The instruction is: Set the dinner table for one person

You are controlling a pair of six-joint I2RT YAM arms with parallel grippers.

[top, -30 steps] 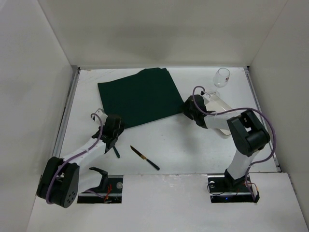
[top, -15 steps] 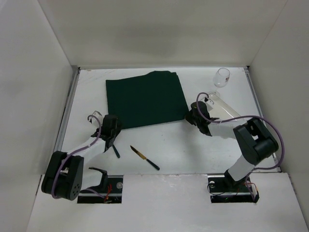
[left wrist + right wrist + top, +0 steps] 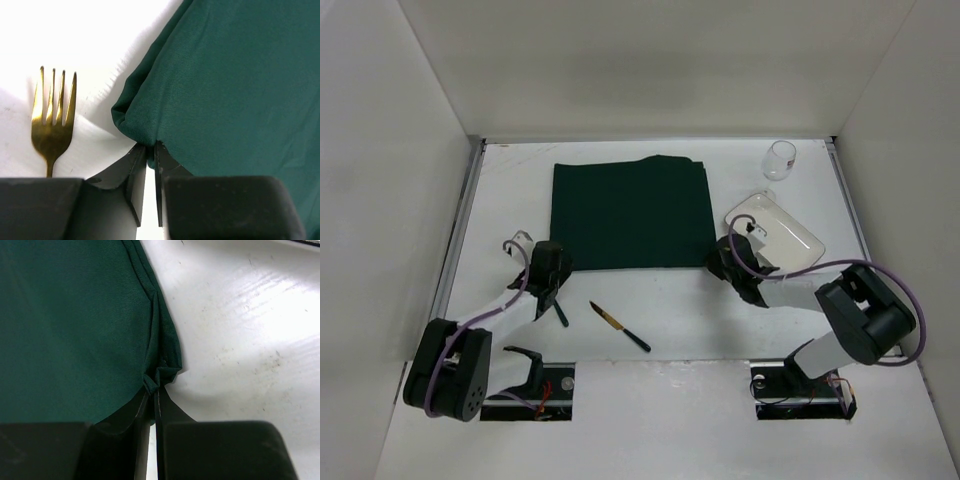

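Observation:
A dark green cloth [image 3: 630, 213] lies flat and square on the white dinner table [image 3: 670, 300]. My left gripper [image 3: 551, 270] is shut on the cloth's near left corner [image 3: 135, 127], its jaws pinching the fold in the left wrist view [image 3: 150, 150]. My right gripper [image 3: 721, 258] is shut on the near right corner, where the fabric bunches between the fingertips [image 3: 156, 387]. A gold fork [image 3: 51, 120] lies just left of the cloth, its dark handle [image 3: 560, 314] showing below the left gripper. A knife [image 3: 620, 327] lies near the front edge.
A white plate [image 3: 778, 230] sits right of the cloth, just beyond the right gripper. A clear glass [image 3: 780, 158] stands at the back right corner. White walls close in the table on three sides.
The cloth has swung from tilted to square and shifted right, dragged by the right gripper. Both grippers have shut on its near corners. The plate now mostly shows.

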